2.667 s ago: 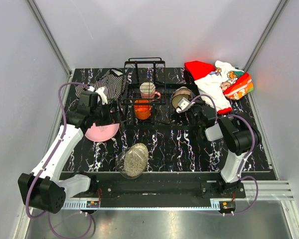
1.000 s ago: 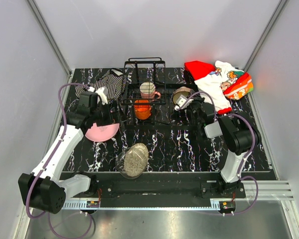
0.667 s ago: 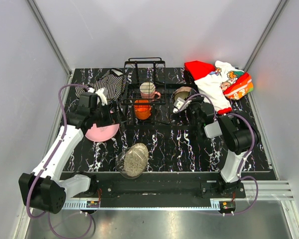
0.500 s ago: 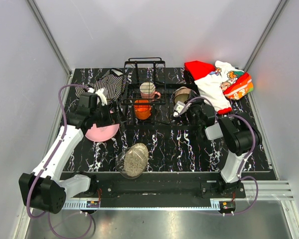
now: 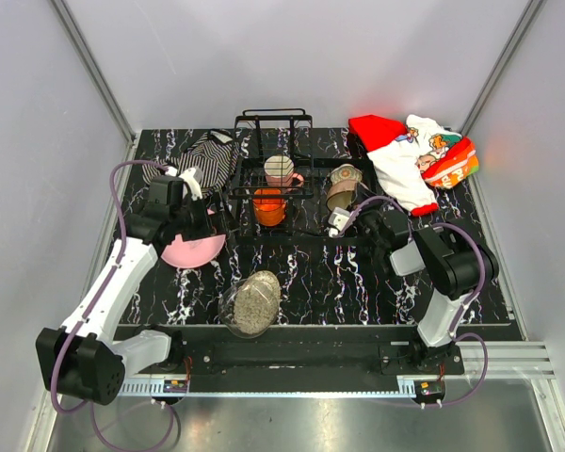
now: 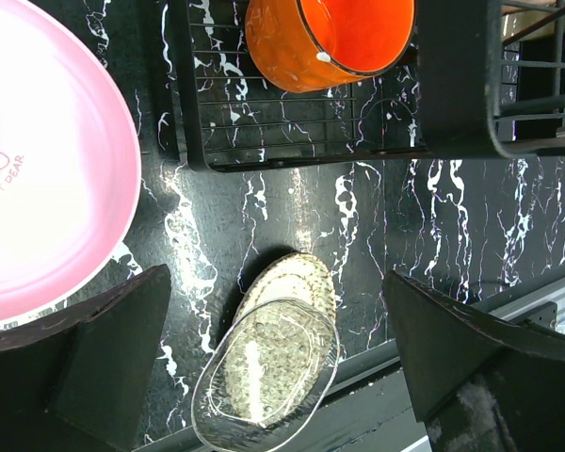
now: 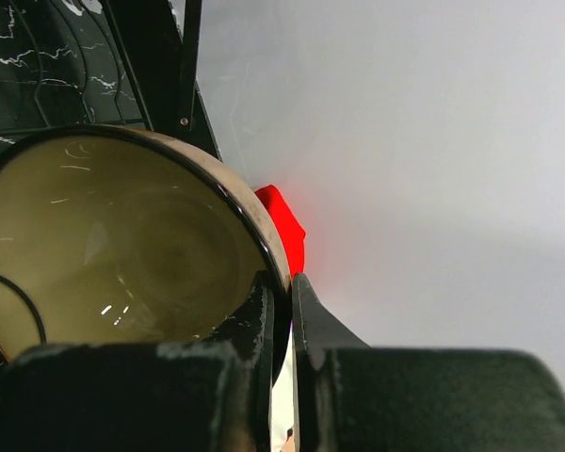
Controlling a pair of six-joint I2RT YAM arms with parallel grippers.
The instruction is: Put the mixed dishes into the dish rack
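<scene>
The black wire dish rack (image 5: 273, 141) stands at the back centre and holds the small orange cup (image 5: 269, 206) and the cream-pink mug (image 5: 280, 169). My right gripper (image 5: 340, 209) is shut on the rim of the brownish bowl (image 5: 342, 186), over the right part of the rack; in the right wrist view its fingers (image 7: 264, 311) pinch the rim of the bowl (image 7: 122, 254). My left gripper (image 5: 207, 220) is open and empty, over the pink plate (image 5: 190, 250) left of the rack. The tan-gold patterned plate (image 5: 257, 298) lies near the front edge. I cannot make out the floral cup.
A striped black-white cloth (image 5: 204, 155) lies back left and a red-white printed cloth (image 5: 410, 151) back right. A clear glass dish (image 6: 264, 377) rests on the patterned plate. The left wrist view shows the rack's floor (image 6: 264, 155), the orange cup (image 6: 330, 38) and the pink plate (image 6: 47, 188).
My right gripper has drawn back toward the near side with the bowl, and the bowl's opening has tipped more downward. The left arm and pink plate have not moved.
</scene>
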